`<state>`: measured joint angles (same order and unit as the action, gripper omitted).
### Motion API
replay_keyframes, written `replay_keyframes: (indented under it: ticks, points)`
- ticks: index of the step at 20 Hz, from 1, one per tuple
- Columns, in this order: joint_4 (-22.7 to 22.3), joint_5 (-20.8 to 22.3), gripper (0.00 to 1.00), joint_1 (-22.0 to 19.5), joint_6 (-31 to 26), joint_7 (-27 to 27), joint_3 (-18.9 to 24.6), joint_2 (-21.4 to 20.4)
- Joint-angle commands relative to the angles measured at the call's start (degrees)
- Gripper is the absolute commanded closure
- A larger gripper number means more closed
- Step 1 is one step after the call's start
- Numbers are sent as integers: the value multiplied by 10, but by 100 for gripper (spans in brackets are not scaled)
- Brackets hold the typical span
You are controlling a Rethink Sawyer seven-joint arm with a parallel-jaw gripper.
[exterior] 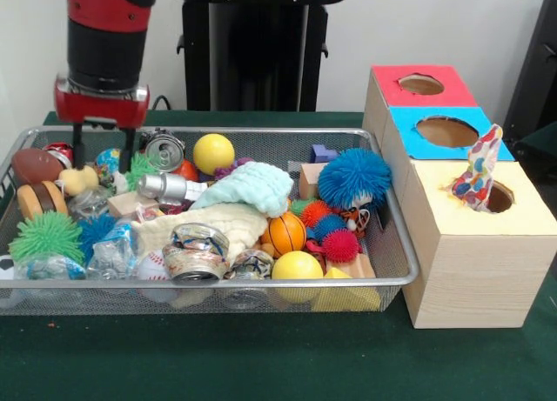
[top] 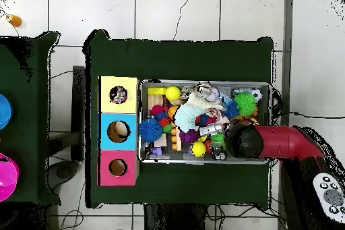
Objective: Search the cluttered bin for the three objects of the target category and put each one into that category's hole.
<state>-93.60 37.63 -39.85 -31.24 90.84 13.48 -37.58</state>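
Claw (exterior: 103, 147): upper left of the frame, fingers spread apart, empty, tips down among the clutter.
Bin (exterior: 261, 132): on the green worktop (exterior: 261, 357), crammed with balls and cans.
Spotted cloth (exterior: 477, 177): right of frame, sticking up from the yellow-surround hole (exterior: 499, 197).

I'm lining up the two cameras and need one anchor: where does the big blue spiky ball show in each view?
Front view: the blue spiky ball sits at the right end of the bin, next to the boxes.
Overhead view: the blue spiky ball lies at the bin's left end, beside the blue-topped box.
Shared landmark: the yellow-surround hole with a spotted cloth in it.
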Motion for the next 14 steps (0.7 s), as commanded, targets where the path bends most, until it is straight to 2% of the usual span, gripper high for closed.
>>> replay_keyframes:
  ticks: [1, 5, 10, 14]
  points:
    - [29, -22, 0, 11, -72, -72, 64, -13]
    - [31, -19, 0, 5, -56, -56, 66, 10]
    - [13, -52, 0, -13, -37, -24, 85, 50]
    - [-13, -89, 0, -16, -14, 21, 94, 72]
